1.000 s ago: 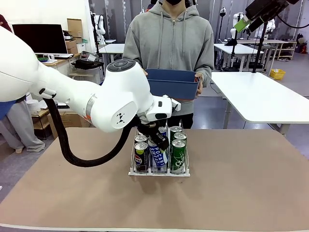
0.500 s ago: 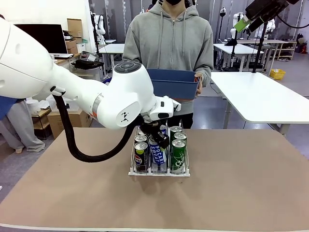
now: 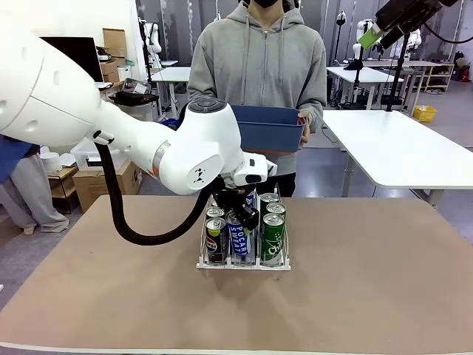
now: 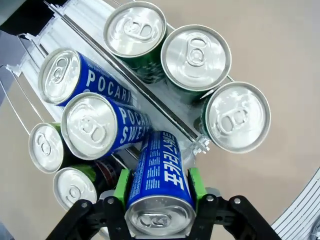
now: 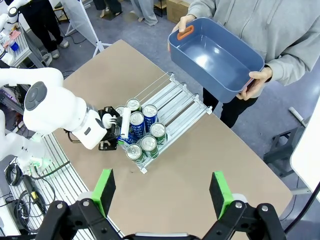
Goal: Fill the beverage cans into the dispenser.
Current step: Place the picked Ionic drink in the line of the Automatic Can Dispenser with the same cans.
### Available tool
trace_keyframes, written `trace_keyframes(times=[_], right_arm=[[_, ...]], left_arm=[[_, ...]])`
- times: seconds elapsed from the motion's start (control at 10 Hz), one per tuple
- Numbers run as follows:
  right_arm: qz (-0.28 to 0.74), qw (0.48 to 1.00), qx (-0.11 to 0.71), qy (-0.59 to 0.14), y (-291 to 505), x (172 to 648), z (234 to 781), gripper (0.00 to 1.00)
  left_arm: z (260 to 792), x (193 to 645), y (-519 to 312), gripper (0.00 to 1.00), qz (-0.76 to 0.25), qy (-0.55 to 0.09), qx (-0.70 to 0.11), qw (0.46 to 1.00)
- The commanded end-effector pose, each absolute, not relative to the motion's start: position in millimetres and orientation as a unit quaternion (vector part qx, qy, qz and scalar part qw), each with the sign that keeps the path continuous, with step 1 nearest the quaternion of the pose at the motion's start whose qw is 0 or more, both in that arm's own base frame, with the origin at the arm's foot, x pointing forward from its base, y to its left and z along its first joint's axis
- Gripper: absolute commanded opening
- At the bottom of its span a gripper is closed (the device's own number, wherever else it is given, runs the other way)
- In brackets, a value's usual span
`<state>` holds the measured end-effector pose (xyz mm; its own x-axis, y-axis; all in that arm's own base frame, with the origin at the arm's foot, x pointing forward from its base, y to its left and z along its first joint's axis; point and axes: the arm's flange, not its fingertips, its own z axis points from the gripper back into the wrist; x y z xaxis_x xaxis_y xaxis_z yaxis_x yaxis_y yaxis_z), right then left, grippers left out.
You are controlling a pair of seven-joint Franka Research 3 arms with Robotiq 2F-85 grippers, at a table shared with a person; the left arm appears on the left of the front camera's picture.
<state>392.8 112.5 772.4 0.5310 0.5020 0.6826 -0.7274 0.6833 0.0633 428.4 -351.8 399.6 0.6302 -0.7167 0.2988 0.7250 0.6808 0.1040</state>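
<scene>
My left gripper (image 4: 159, 190) is shut on a blue Pocari Sweat can (image 4: 160, 175), its green pads (image 4: 121, 186) on both sides just under the silver top. The can (image 3: 239, 238) stands slightly tilted at the near end of the middle lane of the clear dispenser (image 3: 244, 264). Behind it in that lane are two more blue cans (image 4: 95, 125). Three green cans (image 4: 196, 56) fill one side lane, and a black Pepsi can (image 3: 216, 238) fronts the other. My right gripper (image 5: 162, 195) hangs open and empty high above the table, far from the dispenser (image 5: 175, 102).
A person at the far side of the table holds an empty blue bin (image 3: 266, 127) in both hands, above and behind the dispenser. The brown tabletop (image 3: 369, 281) lies bare on both sides of the rack. My left arm's white elbow (image 3: 199, 148) looms over the rack's left.
The left arm's elbow has swung to the right. The held blue can has stayed at the near end of the middle lane, a little more upright. The right gripper has not moved.
</scene>
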Motion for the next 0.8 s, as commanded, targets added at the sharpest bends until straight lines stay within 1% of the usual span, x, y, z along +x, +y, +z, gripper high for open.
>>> trace_keyframes(times=[0.0, 0.4, 0.5, 0.7], right_arm=[[0.358, 0.859, 0.17, -0.324, 112.7, 392.8, 772.4, 1.0], [0.358, 0.859, 0.17, -0.324, 112.7, 392.8, 772.4, 1.0], [0.358, 0.859, 0.17, -0.324, 112.7, 392.8, 772.4, 1.0], [0.358, 0.859, 0.17, -0.324, 112.7, 392.8, 772.4, 1.0]], left_arm=[[400.7, 446.6, -356.9, 0.57, -0.399, -0.147, 0.003, 0.905], [393.7, 446.7, -358.8, 0.57, -0.403, -0.119, 0.007, 0.907], [391.8, 439.8, -359.6, 0.57, -0.399, -0.124, -0.009, 0.908], [391.8, 439.8, -359.6, 0.57, -0.399, -0.124, -0.009, 0.908]])
